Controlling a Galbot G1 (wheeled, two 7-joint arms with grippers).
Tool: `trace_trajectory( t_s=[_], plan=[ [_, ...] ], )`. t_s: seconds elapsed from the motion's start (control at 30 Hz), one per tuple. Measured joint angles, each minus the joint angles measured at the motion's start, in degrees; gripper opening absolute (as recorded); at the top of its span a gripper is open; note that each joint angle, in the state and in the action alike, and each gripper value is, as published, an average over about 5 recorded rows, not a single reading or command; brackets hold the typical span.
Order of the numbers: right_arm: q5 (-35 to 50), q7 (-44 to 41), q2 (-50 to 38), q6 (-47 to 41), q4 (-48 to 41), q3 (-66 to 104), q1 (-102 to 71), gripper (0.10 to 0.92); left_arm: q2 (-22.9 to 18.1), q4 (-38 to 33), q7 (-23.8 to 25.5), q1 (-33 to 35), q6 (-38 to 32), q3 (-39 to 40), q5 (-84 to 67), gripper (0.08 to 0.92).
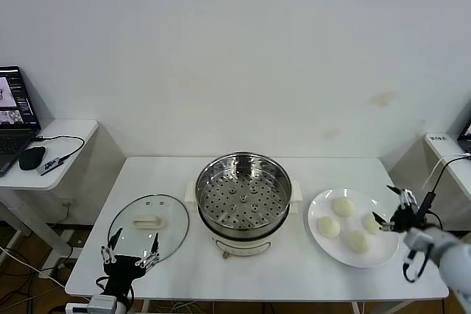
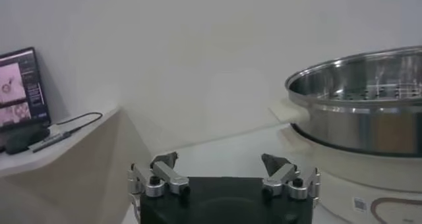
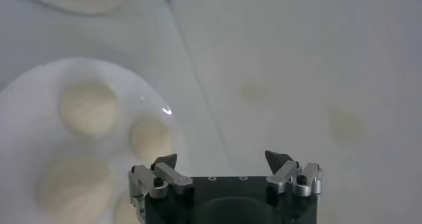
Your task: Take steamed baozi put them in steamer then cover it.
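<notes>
Four cream-white baozi point(image 1: 342, 207) lie on a white plate point(image 1: 324, 248) at the table's right. The steel steamer point(image 1: 243, 196) stands uncovered at the middle, its perforated tray bare. The glass cover point(image 1: 149, 226) lies flat on the table to its left. My right gripper point(image 1: 388, 207) is open and empty at the plate's right edge, beside the nearest baozi point(image 1: 372, 222). In the right wrist view the gripper point(image 3: 223, 159) sits beside the plate point(image 3: 26, 93) and baozi point(image 3: 150, 138). My left gripper point(image 1: 132, 244) is open and empty at the cover's front edge; its wrist view shows the gripper point(image 2: 219, 159) and the steamer point(image 2: 362, 107).
A side table point(image 1: 66, 134) at the far left holds a laptop point(image 1: 15, 112), a mouse point(image 1: 32, 157) and cables. Another small table point(image 1: 445, 145) stands at the far right. A white wall is behind the main table.
</notes>
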Motion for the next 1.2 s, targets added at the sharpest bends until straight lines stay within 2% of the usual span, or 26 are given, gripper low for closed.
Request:
trace_trajectory(
  t_s=[0.23,0.47,0.8,1.2],
  plan=[
    [1.48,-9.64,-7.35,0.02,-8.55,-18.02,18.97,0.823,-0.41,-0.37,0.39,0.24,0.25,-0.68,1.13,0.823],
    [4.11,-18.53,-9.38,1.07,-17.4,-39.2,39.32,0.823,-0.75,-0.89,0.74,0.63,0.38,-1.79,1.46,0.823],
    [4.75,-26.21,-5.97,3.07,-28.8,-59.96,58.01,0.823,-0.76,-1.42,1.08,0.73,0.59,-3.02,1.68,0.823],
    [3.63,-28.25,0.5,3.82,-38.65,-69.42,65.02,0.823,-0.32,-1.06,1.47,0.24,0.63,-3.88,1.76,0.823]
  ],
)
